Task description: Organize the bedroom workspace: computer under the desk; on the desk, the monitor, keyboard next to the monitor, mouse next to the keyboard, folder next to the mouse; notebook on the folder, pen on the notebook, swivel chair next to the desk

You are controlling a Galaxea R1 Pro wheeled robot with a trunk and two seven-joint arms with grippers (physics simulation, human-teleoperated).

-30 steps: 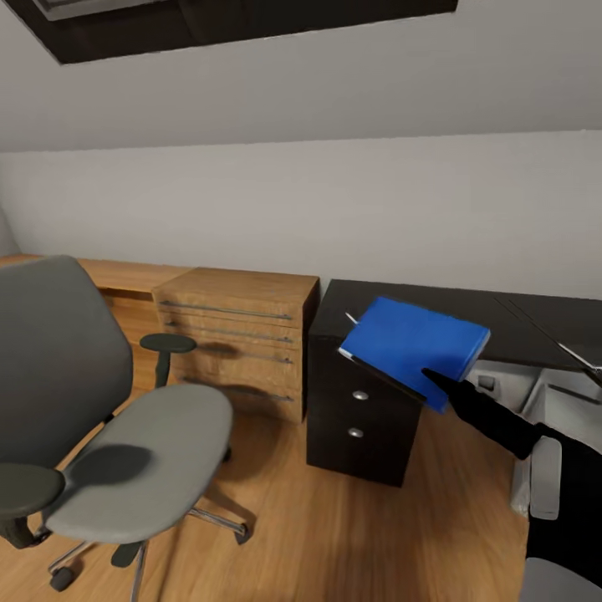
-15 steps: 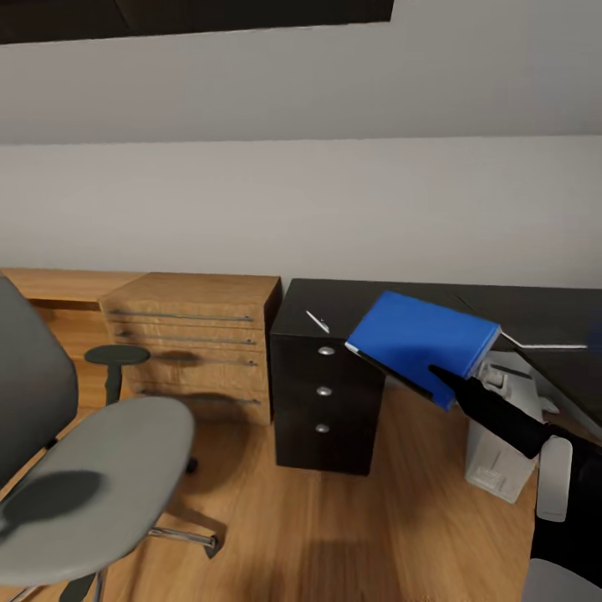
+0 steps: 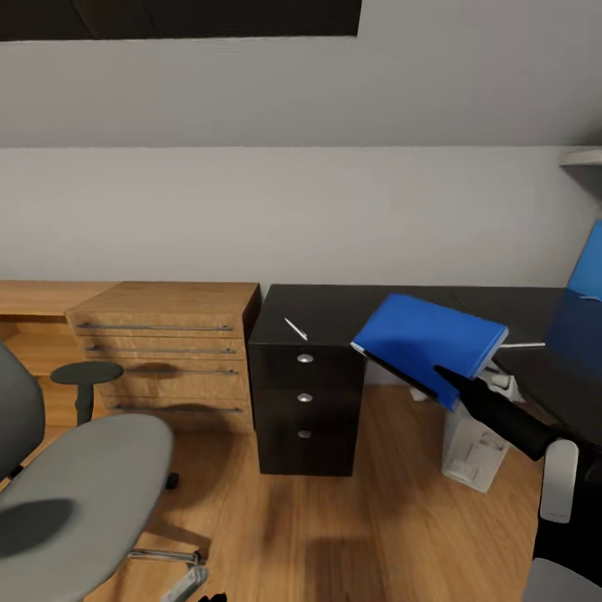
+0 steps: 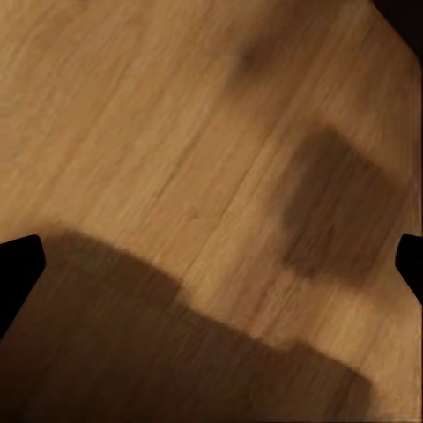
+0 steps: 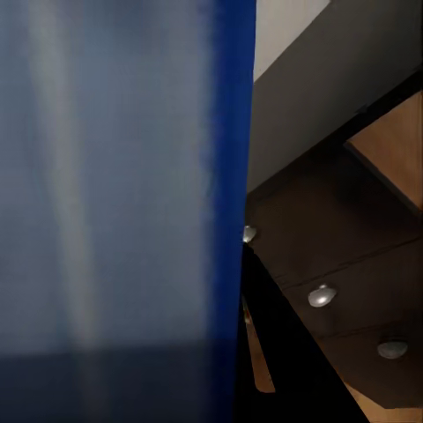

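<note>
I am carrying the folder (image 3: 428,344) to the desk (image 3: 351,305). My right gripper (image 3: 441,378) is clenched on its near edge and holds it tilted in the air, over the desk's near side. Next I must lower it flat on the black top, to the right of the pen (image 3: 294,328).

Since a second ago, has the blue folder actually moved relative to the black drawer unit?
Yes. The folder, held by the right gripper, hung over the drawer unit's right front corner; now it sits a little farther to the right, toward the desk. The camera also swung.
</note>
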